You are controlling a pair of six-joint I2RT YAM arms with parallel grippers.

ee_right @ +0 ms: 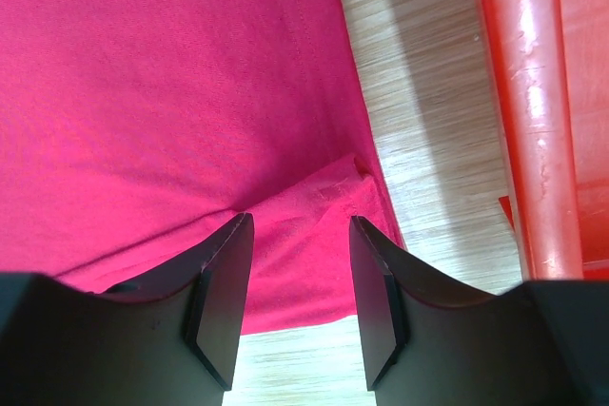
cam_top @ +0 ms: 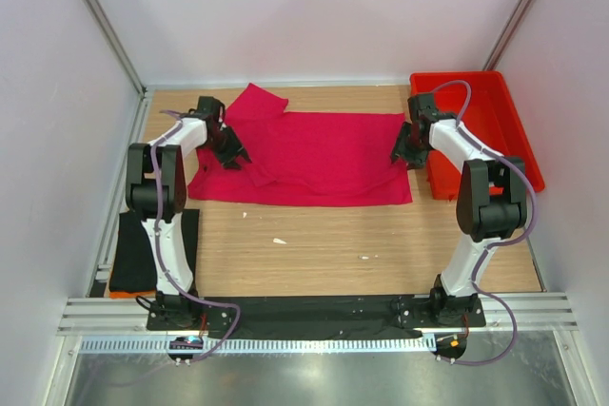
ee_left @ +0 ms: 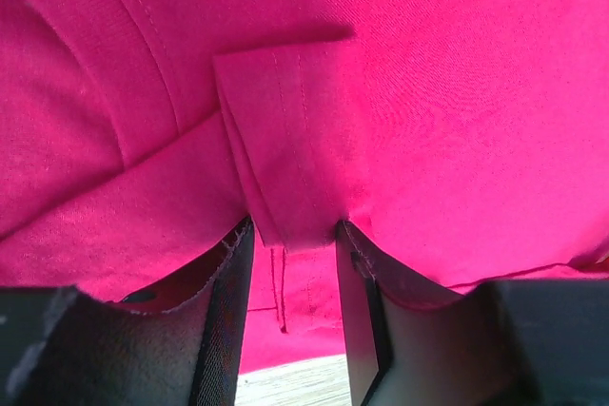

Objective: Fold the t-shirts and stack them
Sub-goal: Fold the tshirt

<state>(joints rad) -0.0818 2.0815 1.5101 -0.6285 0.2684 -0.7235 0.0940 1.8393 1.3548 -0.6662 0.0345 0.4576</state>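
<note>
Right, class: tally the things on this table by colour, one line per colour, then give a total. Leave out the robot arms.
Crimson-pink: 1, the crimson-pink t-shirt
Black: 1, the black t-shirt
Red: 1, the red plastic tray
Orange: 1, the orange item under the black t-shirt
Total: 4

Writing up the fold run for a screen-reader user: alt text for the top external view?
Two white-and-black arms reach across a wooden table to opposite sides of a crimson-pink t-shirt spread flat, the left gripper in from its left edge, the right gripper at its right. A red plastic tray sits at the far right; a folded black t-shirt lies by the left arm's base.
</note>
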